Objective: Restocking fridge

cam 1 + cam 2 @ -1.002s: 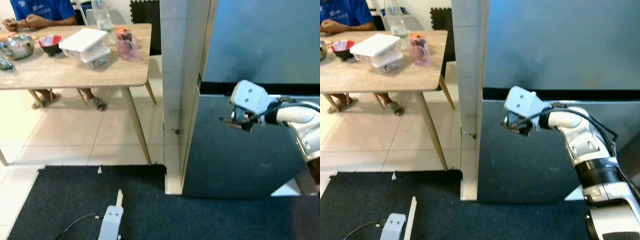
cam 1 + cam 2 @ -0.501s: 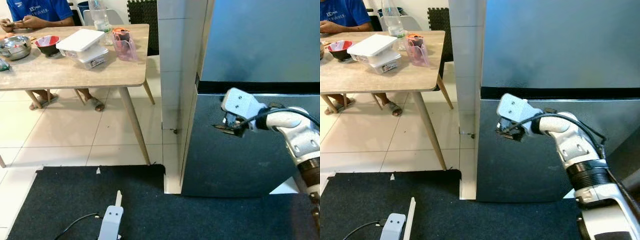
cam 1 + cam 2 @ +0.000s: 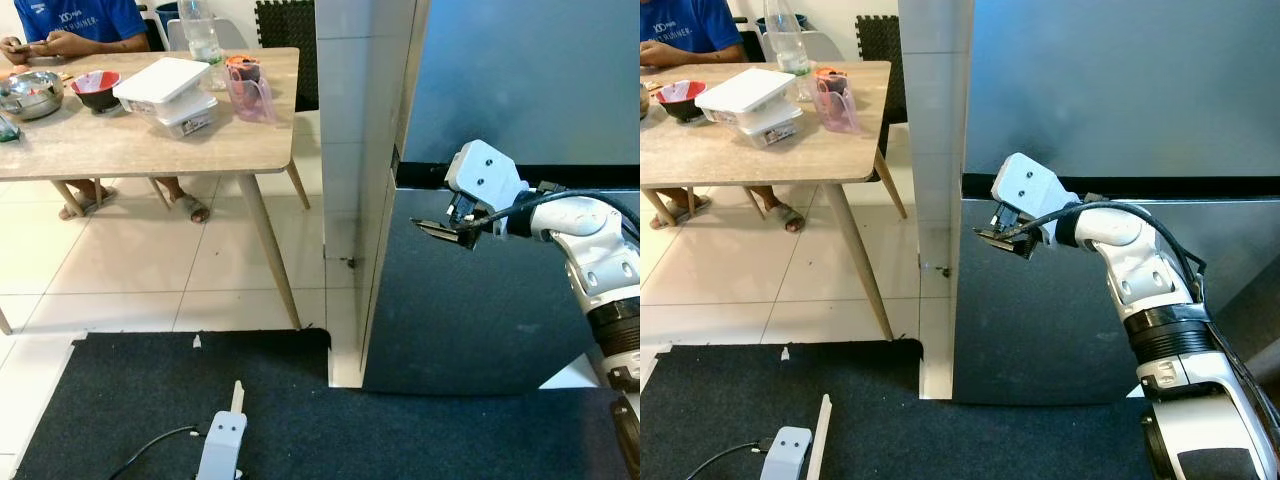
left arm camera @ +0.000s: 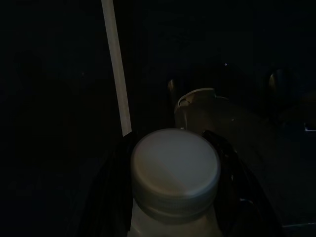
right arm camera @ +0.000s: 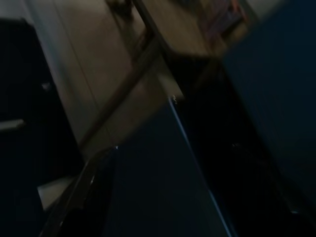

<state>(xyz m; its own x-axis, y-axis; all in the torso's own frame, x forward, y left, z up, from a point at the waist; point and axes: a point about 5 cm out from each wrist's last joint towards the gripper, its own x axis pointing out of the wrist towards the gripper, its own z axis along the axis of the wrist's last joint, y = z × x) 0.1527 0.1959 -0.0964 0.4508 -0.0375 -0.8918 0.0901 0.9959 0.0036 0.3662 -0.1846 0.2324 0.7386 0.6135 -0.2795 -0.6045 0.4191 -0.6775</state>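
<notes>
**A:** So what's going on, left to right? Looks like the fridge isn't even open.

**B:** Right. Way off to the left of the right claw point(image 3: 437, 229) there's a wooden table point(image 3: 150, 140) with a person point(image 3: 70, 25) sitting behind it, plus a metal bowl point(image 3: 35, 90), a red bowl point(image 3: 98, 85), stacked white boxes point(image 3: 170, 92), a clear bottle point(image 3: 203, 35) and a pink jug point(image 3: 252, 92). Probably stock waiting its turn, but that's my guess.

**A:** And the left claw?

**B:** The left claw point(image 4: 173, 197) is down low in the dark, and in its wrist camera you can make out the fingers point(image 4: 113, 197) on either side of a bottle neck with a white cap point(image 4: 175, 170), so it's holding the white-capped bottle. I figure that's the thing going in, carried low so the other arm is free for the door.

**A:** Then the tiled pillar point(image 3: 355, 150)?

**B:** Yep, just left of the right claw. The claw itself is right at the left edge of the lower fridge door point(image 3: 480, 310), just under the dark gap point(image 3: 520, 176) below the upper door point(image 3: 530, 80). Makes sense, that's where you'd hook a handle-less door.

**A:** Open or closed?

**B:** Fingers look well apart, open. Whether they actually touch the edge I can't say; the wrist view is blurry.
</notes>
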